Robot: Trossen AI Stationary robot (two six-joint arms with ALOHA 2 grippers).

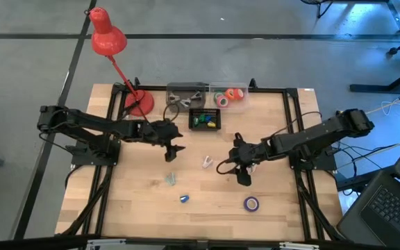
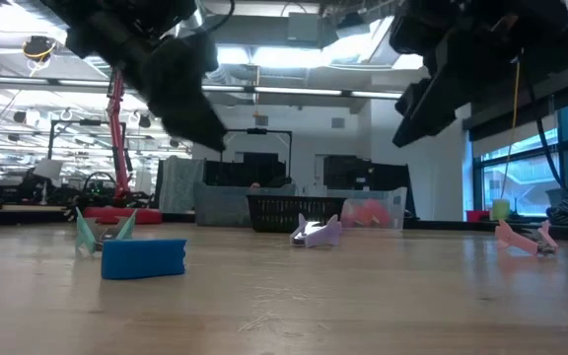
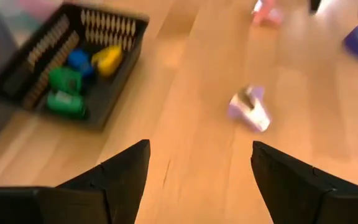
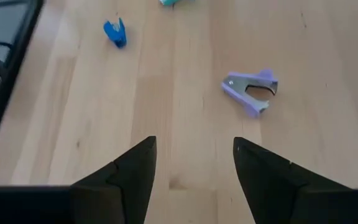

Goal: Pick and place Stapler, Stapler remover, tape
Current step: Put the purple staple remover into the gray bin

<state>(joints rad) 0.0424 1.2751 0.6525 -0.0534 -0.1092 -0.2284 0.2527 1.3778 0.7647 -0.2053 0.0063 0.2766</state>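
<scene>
A: Now, where do the grippers stand?

B: Both are above the desk and hold nothing. The left gripper (image 1: 173, 152) hangs over the middle of the desk, a little toward the left edge, fingers spread. The right gripper (image 1: 242, 173) is right of the middle, fingers also spread apart.

A: And the things to pick?

B: A purple remover (image 4: 252, 91) lies near the middle, between the two grippers. A teal remover (image 1: 171, 179) lies nearer the front edge, a blue stapler (image 1: 184, 199) near the front edge, and a purple tape (image 1: 251, 203) toward the front right corner. A pink remover (image 2: 526, 238) lies close by the right gripper. At the back edge stand a black basket (image 1: 205, 119) with staplers inside and a clear bin (image 1: 207, 96) with tape rolls.

A: Which step is in hand, do you think?

B: I think the right arm goes for the purple remover. It should bring the fingers to both sides of the remover, go down until just above the wood, and only then close. The remover is small and smooth, so a grip off the centre may push it away.
</scene>
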